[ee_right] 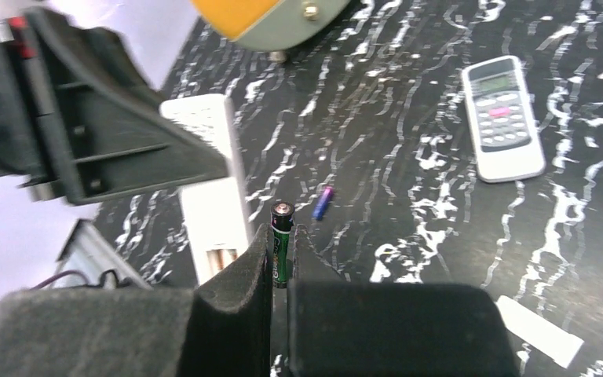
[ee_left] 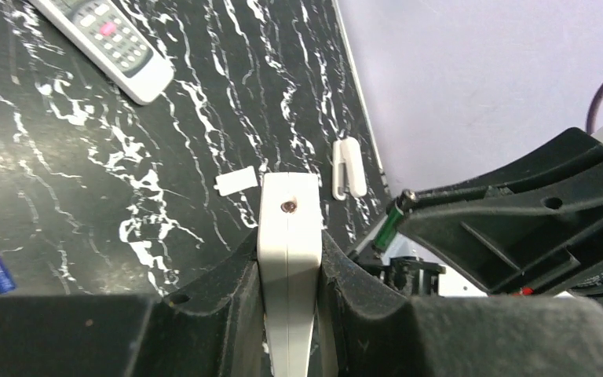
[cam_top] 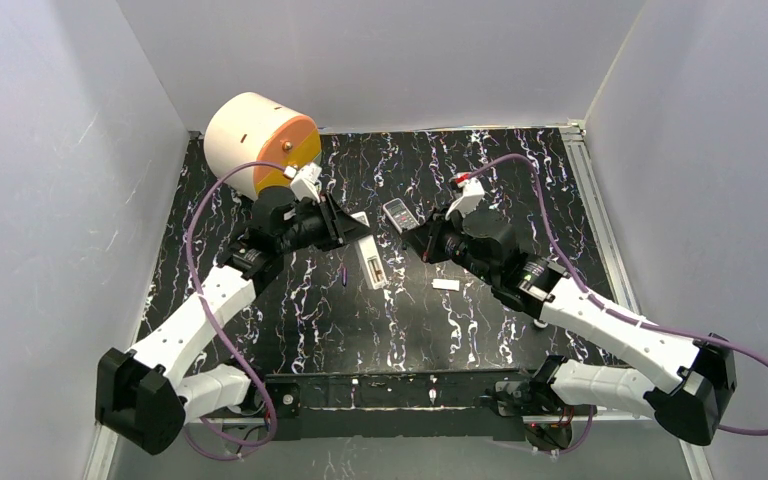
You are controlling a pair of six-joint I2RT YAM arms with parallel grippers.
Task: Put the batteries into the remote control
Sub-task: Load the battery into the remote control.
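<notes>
1. The dark green battery [ee_right: 282, 232] stands upright, pinched between the fingers of the right gripper [ee_right: 281, 255] with its metal cap poking above the tips. It hangs over the middle of the table [cam_top: 290, 330], close on the right of the white remote [ee_right: 208, 188].
2. By its look the battery is light, rigid and smooth-skinned, so it could twist or slip in the pads. A hold across the mid-body, leaving one end free, would suit seating it in the bay.
3. The left gripper [ee_left: 289, 251] is clenched on the sides of the white remote. The open battery bay shows toward the end away from that gripper.
4. A purple battery [cam_top: 345, 273] lies loose on the table just left of the white remote, apart from both grippers.
5. A second remote [cam_top: 400, 213] lies buttons-up farther back.
6. A white battery cover [cam_top: 445, 285] lies flat to the right, nearer the arms.
7. A cream-and-orange drum [cam_top: 260, 140] stands in the far left corner.
8. The two grippers sit close together and the left one's black fingers flank the remote, so the way into the bay looks tight.
</notes>
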